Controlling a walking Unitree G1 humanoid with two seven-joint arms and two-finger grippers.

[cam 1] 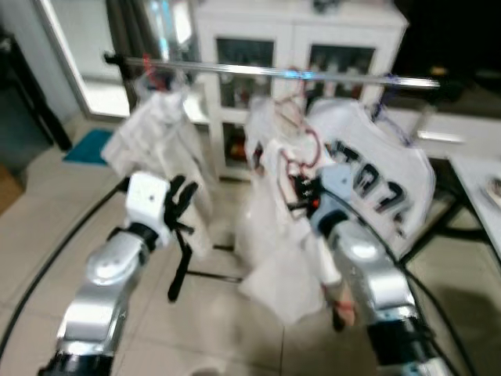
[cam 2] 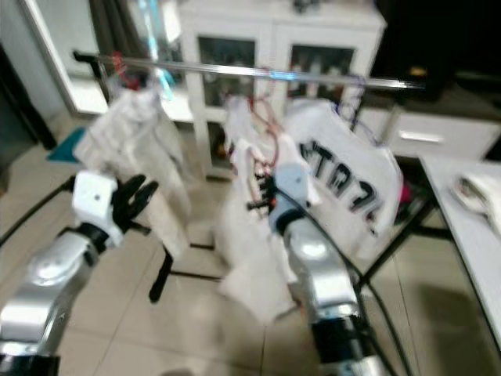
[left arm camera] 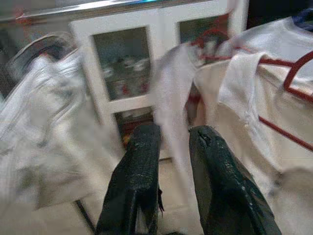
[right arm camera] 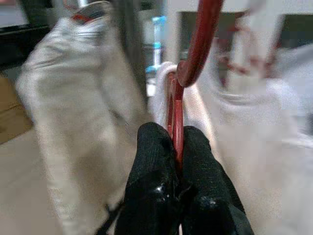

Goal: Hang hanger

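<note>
My right gripper is shut on the neck of a red hanger, whose hook rises above the fingers. A white garment hangs from this hanger, below a silver rail. In the head views the right gripper sits below the rail, half buried in the cloth. My left gripper is raised to the left of the garment, open and holding nothing. Its fingers point toward the cloth.
On the rail hang a white garment at the left and a white jersey with black lettering at the right. Behind stands a white glass-door cabinet. The rack's black stand is on the tiled floor, and a table is at the right.
</note>
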